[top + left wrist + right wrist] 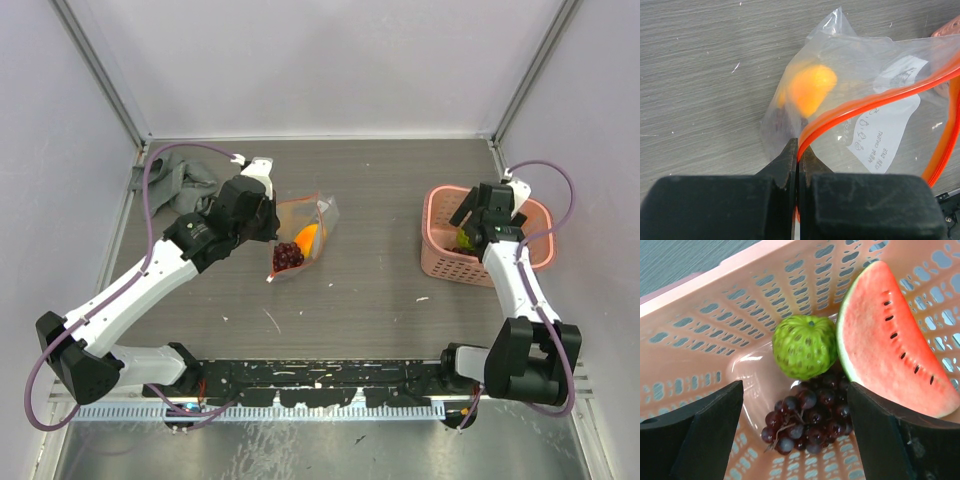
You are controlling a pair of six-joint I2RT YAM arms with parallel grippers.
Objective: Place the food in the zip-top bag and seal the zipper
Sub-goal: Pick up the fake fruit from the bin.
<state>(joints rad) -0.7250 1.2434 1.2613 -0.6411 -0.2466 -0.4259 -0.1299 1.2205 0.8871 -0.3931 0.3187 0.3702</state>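
Note:
The clear zip-top bag [303,235] is held up by my left gripper at centre left, its mouth partly open. It holds an orange-yellow piece [812,90] and a dark grape cluster [288,256]. My left gripper [799,149] is shut on the bag's red-orange zipper strip [875,102] at its near end; it also shows in the top view [272,226]. My right gripper [795,387] is open inside the pink basket [700,340], straddling dark purple grapes [807,417] without touching them. A bumpy green fruit [805,346] and a red watermelon slice [890,335] lie just beyond the grapes.
A grey cloth [185,180] is bunched at the back left corner, behind the left arm. The pink basket [437,255] stands at the right. A white label [885,130] shows through the bag. Frame posts and walls enclose the table.

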